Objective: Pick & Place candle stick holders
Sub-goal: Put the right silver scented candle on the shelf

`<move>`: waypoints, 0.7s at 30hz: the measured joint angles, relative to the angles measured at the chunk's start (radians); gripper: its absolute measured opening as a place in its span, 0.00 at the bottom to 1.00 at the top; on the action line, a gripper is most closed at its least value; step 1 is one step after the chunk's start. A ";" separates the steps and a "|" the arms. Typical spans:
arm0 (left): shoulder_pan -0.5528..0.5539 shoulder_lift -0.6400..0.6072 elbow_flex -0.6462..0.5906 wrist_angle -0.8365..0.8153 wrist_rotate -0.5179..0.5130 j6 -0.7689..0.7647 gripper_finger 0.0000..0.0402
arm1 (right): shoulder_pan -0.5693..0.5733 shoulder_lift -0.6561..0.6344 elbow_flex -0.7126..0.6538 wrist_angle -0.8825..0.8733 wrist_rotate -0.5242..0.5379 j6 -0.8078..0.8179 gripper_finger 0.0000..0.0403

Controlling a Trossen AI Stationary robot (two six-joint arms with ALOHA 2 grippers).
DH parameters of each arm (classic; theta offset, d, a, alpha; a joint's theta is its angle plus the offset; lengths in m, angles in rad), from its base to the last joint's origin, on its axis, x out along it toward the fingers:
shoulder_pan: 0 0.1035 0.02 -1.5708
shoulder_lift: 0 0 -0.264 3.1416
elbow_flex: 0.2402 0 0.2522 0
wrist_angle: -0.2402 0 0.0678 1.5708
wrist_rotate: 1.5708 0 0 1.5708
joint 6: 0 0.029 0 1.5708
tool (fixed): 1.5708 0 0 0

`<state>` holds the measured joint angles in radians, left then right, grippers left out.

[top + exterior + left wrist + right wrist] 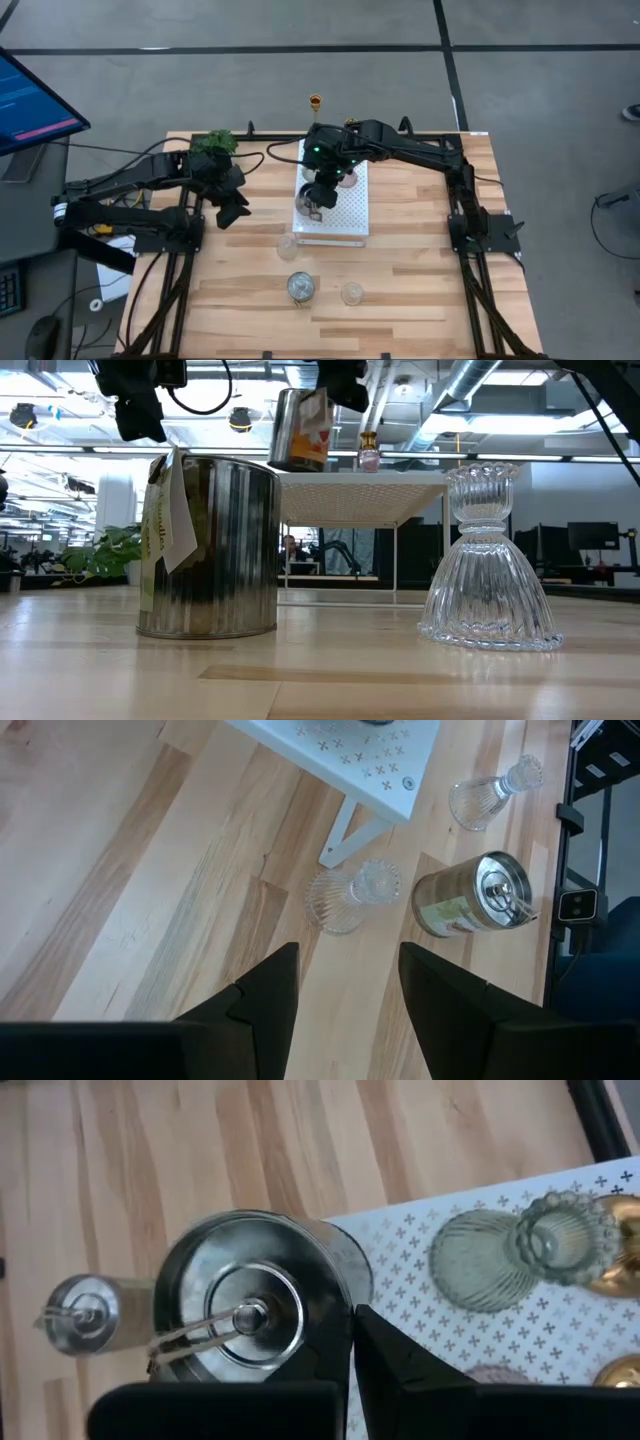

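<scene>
Silvery holder [250, 1315] pinched by R gripper [313, 203] over white board [345, 222]

Right claw [350, 1342] grips silvery holder [250, 1305] (over dotted board [440, 1310]).

Overhead and table-level cameras share the white board [335, 205]; wrist cameras look down.

**Little legible writing showing**

Only one word is reading clearly anywhere. The silvery tin holder [208, 546] on the table is wearing a paper tag [178, 510] with greenish print that reads "candles", and the lifted tin [299, 430] is showing an orange-and-white label, unreadable.
</scene>
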<state>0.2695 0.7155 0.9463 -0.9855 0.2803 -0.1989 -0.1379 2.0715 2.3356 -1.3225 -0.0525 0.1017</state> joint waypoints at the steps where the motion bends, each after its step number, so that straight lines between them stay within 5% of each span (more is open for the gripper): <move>1: 0.000 0.000 0.000 0.000 0.000 0.000 0.43 | -0.001 0.003 0.000 -0.001 0.000 0.000 0.00; 21: 0.000 0.000 0.000 0.007 0.000 0.000 0.43 | -0.021 0.044 0.000 -0.005 0.032 -0.022 0.00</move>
<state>0.2691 0.7155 0.9463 -0.9781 0.2806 -0.1993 -0.1593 2.1159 2.3352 -1.3276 -0.0207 0.0798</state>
